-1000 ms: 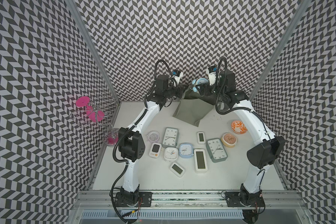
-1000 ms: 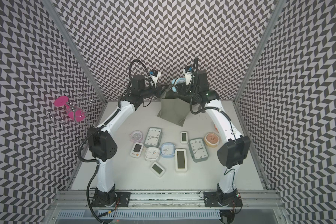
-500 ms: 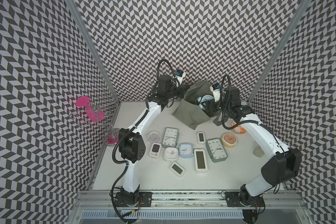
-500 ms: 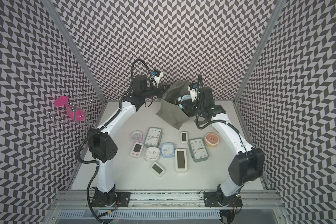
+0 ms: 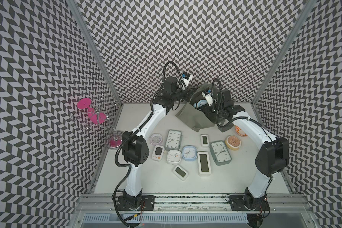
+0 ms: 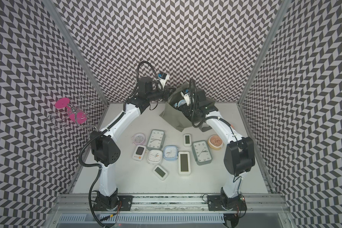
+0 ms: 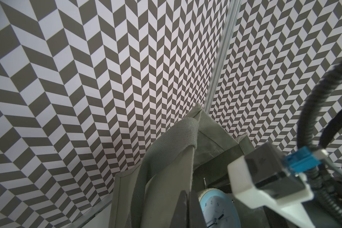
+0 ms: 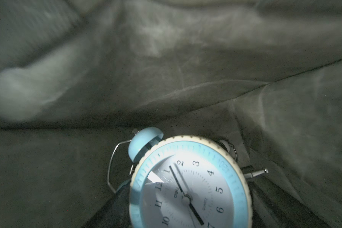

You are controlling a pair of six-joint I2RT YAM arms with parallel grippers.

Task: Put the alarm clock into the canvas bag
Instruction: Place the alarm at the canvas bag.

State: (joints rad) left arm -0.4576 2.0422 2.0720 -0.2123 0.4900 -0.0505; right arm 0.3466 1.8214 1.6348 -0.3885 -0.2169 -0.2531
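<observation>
The canvas bag (image 5: 188,118) (image 6: 173,118) stands tilted at the back of the table, its mouth held up. My left gripper (image 5: 188,93) (image 6: 167,92) (image 7: 189,199) is shut on the bag's rim beside a strap handle (image 7: 166,150). The alarm clock (image 5: 201,103) (image 6: 181,103) (image 7: 217,209) (image 8: 190,187) is light blue with twin bells and a white face. My right gripper (image 5: 203,107) (image 8: 186,199) is shut on it, with dark fingers (image 8: 117,201) on either side. Clock and gripper are inside the bag's mouth, with grey-green fabric (image 8: 166,69) all around.
Several other clocks lie mid-table: a green rectangular one (image 5: 173,139), a grey one (image 5: 220,153), a white digital one (image 5: 204,162). A round orange piece (image 5: 233,142) sits by the right arm. A pink wire stand (image 5: 91,112) is at the left wall.
My right arm has brought the clock down from above the bag into its mouth. The left gripper has kept its hold while the bag's rim rose around the clock.
</observation>
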